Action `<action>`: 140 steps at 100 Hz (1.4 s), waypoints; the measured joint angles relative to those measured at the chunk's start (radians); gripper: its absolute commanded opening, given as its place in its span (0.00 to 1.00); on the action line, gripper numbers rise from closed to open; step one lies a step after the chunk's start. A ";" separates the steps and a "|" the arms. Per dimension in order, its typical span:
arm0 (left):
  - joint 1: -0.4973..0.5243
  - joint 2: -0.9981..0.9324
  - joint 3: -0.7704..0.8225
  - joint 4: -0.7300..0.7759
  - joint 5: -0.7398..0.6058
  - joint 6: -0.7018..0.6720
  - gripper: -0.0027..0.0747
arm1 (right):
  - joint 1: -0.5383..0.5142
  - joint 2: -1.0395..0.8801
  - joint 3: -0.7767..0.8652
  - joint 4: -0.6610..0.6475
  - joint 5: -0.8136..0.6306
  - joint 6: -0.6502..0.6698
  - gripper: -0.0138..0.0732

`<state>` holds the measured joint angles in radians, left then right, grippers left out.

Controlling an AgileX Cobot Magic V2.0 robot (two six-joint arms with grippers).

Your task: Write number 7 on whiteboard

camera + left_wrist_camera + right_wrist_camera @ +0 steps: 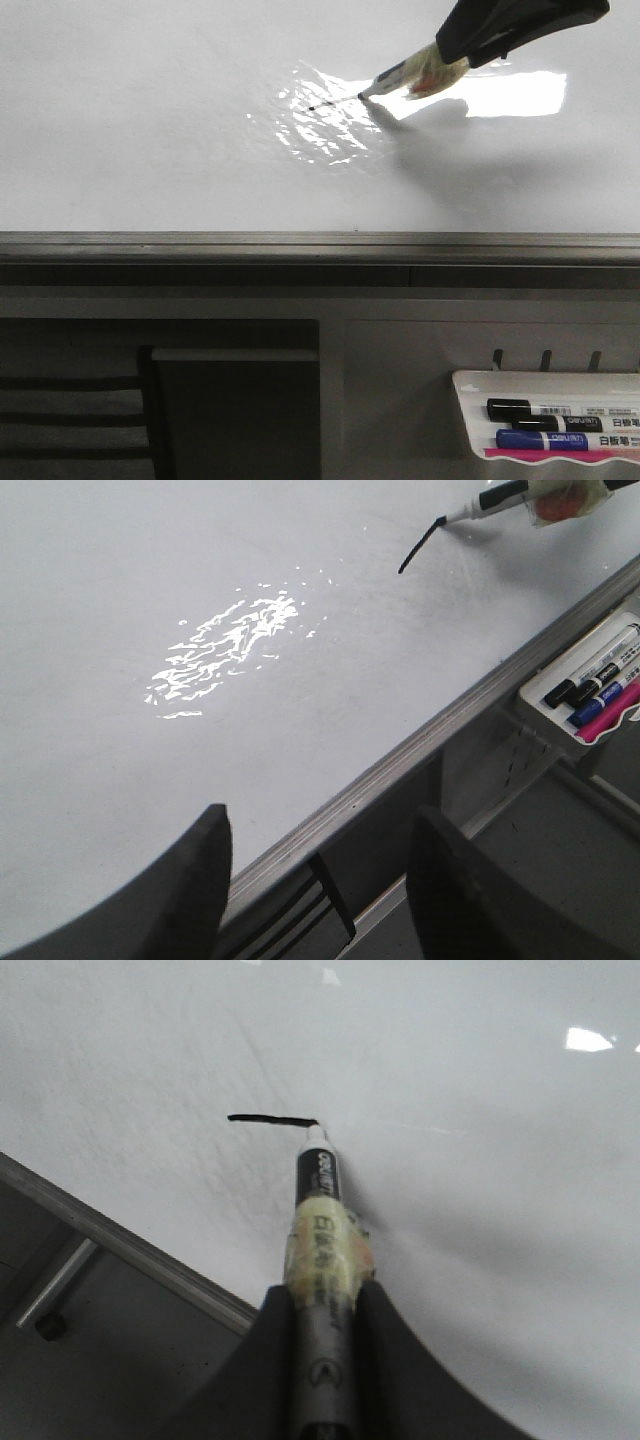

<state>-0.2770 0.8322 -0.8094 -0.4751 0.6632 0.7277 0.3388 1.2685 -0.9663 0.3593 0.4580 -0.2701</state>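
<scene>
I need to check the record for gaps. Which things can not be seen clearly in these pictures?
- Front view: the right claw is cut off by the top edge; glare on the whiteboard washes out part of the stroke.
- Front view: the marker tray is cut off by the right edge; its labels are too small to read.
- Left wrist view: the left claw shows only dark fingertips.
- Right wrist view: the marker lower barrel is partly hidden between the fingers.

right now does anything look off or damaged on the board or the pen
Nothing looks damaged. The marker in the right gripper is wrapped in yellowish tape, and only one short black stroke is on the whiteboard so far. The spare markers lie tidy in their tray.
</scene>
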 measured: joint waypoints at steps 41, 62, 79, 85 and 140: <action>0.000 0.000 0.000 -0.004 -0.014 0.000 0.51 | 0.088 0.010 0.022 -0.014 0.071 0.000 0.11; 0.000 0.000 0.002 -0.004 -0.025 0.000 0.51 | 0.110 0.020 0.031 -0.029 0.077 0.000 0.11; 0.000 0.000 -0.001 -0.018 -0.017 0.000 0.51 | 0.122 0.001 -0.012 -0.029 0.142 0.002 0.11; 0.000 0.002 -0.014 -0.038 0.012 0.012 0.51 | 0.147 -0.025 -0.039 -0.027 0.186 0.002 0.11; -0.378 0.302 -0.170 -0.086 0.128 0.257 0.51 | 0.247 -0.161 -0.122 -0.011 0.503 -0.734 0.11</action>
<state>-0.6548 1.1338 -0.9797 -0.5609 0.7915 0.9850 0.5857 1.1076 -1.0885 0.3485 0.9608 -1.0037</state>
